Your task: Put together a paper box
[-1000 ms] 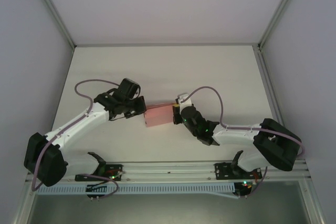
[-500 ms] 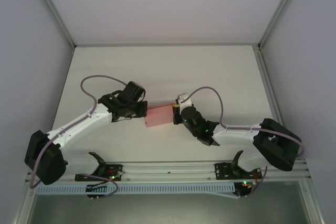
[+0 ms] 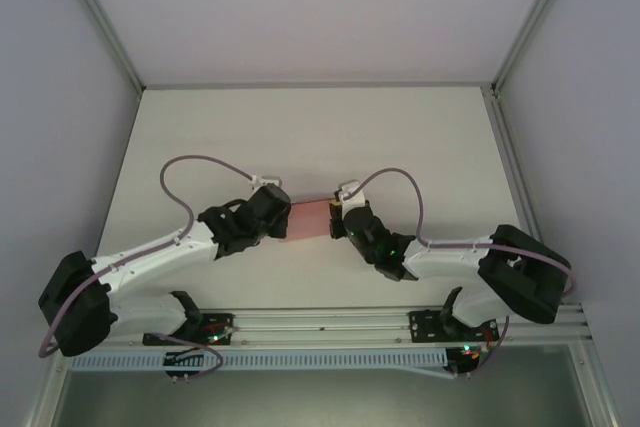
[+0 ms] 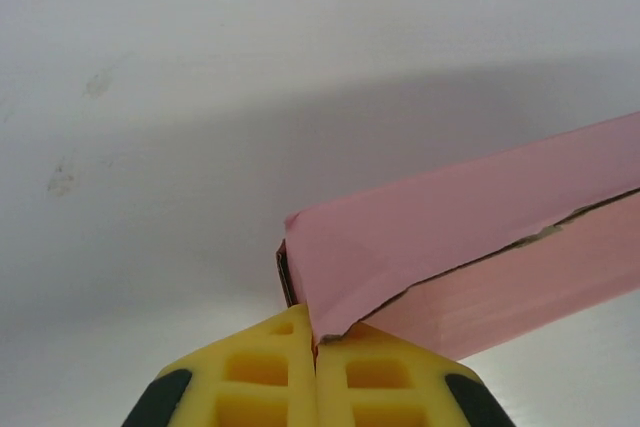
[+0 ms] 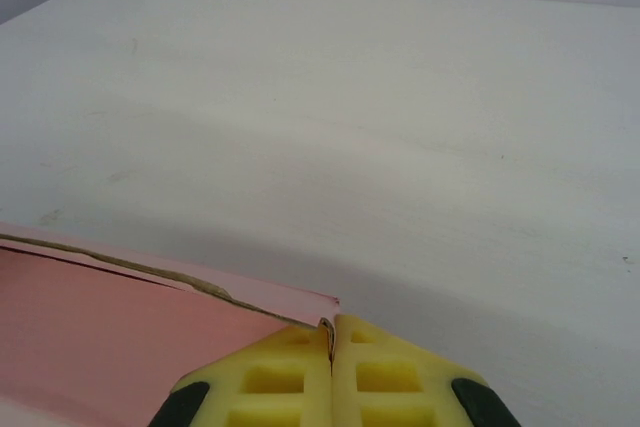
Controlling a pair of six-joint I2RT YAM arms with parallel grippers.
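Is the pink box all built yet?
Not yet, I think. The paper box is already folded into a long shape. The left gripper and the right gripper each pinch one end of it. A dark gap runs along its long side, so closing it seems left.

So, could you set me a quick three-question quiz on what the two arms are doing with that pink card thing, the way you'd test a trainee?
1. True or false: the left jaws and the right jaws are each shut on the pink paper box.
2. In the top view, which part of the box do the left jaws pinch? A its left end; B its right end; C its middle.
3. Fill in: the pads of the jaws are coloured ____.

Key: 1 true; 2 A; 3 yellow.
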